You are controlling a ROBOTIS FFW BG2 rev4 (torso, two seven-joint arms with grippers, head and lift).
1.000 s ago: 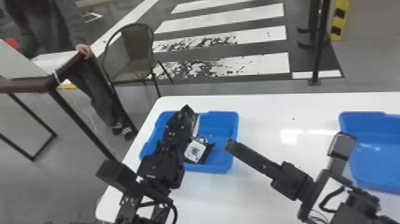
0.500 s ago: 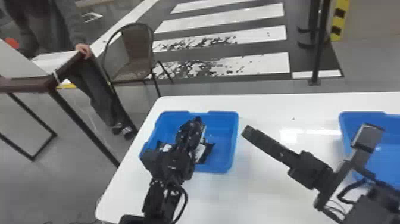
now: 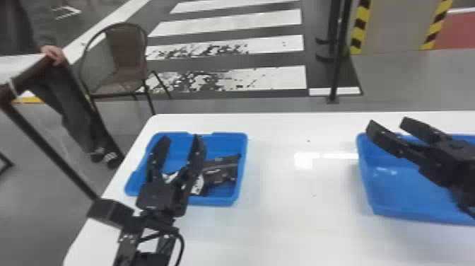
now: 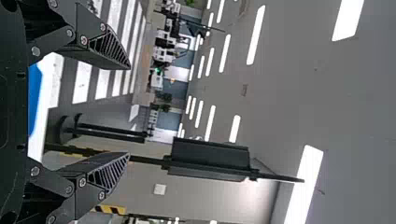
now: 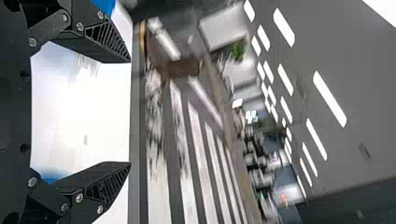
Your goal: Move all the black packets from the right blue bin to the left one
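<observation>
Nearest, the left pincer (image 3: pixel 182 138) is wide, with nothing between its fingers, above the left blue bin (image 3: pixel 226 143). The black packets (image 3: pixel 222 169) lie in that bin, just to the pincer's right. Well to the right of that bin, the right pincer (image 3: pixel 387 122), wide too, hangs over the right blue bin (image 3: pixel 388 191). The drop looks done; next, I think, the right pincer should check its own bin for more.

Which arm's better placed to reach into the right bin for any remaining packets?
Right, probably: the right claw is open and empty over the right bin, while the left claw is off over the left bin.
</observation>
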